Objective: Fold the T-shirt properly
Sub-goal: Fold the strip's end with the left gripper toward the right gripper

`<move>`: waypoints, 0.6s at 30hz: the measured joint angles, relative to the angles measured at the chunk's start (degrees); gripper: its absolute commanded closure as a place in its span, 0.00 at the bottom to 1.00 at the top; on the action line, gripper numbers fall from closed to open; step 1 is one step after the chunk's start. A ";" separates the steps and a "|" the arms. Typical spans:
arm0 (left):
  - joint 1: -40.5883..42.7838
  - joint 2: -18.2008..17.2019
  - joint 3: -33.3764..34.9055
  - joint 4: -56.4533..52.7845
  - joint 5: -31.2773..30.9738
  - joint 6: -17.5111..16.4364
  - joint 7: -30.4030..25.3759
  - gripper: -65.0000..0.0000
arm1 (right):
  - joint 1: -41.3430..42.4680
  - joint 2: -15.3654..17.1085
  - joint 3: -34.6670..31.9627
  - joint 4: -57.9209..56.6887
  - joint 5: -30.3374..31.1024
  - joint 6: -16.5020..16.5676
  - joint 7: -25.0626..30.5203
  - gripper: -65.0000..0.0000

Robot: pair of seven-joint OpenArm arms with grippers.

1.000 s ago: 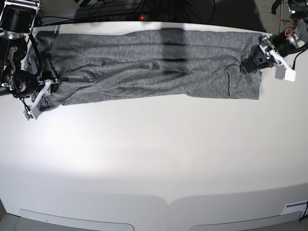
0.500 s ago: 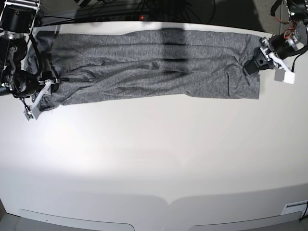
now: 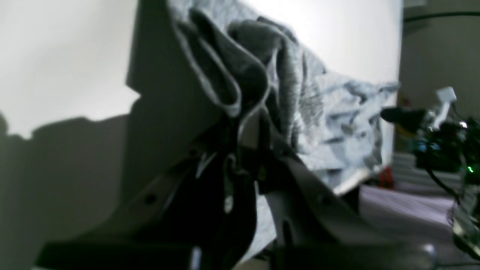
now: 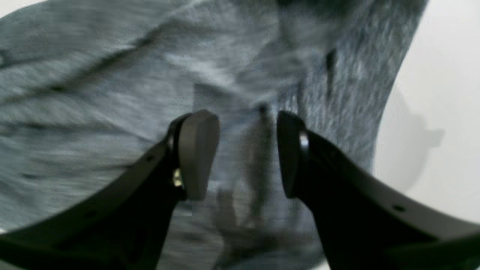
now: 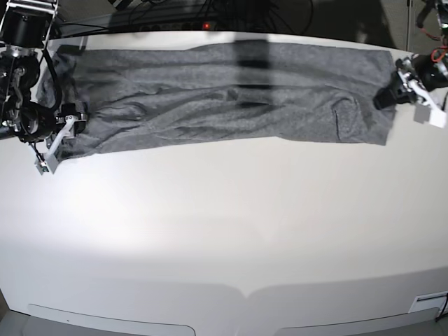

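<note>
Here the T-shirt lies stretched in a long band across the far part of the white desk, spanning nearly its full width, with wrinkles running through its middle. At its right end in the base view, the left gripper pinches the cloth: in the left wrist view its fingers are closed tight on a bunched fold of the T-shirt, lifted off the desk. At the other end, the right gripper hovers over the grey fabric, its fingers spread apart and gripping nothing.
</note>
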 measured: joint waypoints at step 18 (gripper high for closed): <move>5.62 2.12 -0.07 19.28 8.48 0.68 -2.21 1.00 | -0.04 -3.56 0.00 0.00 -0.02 0.02 0.46 0.55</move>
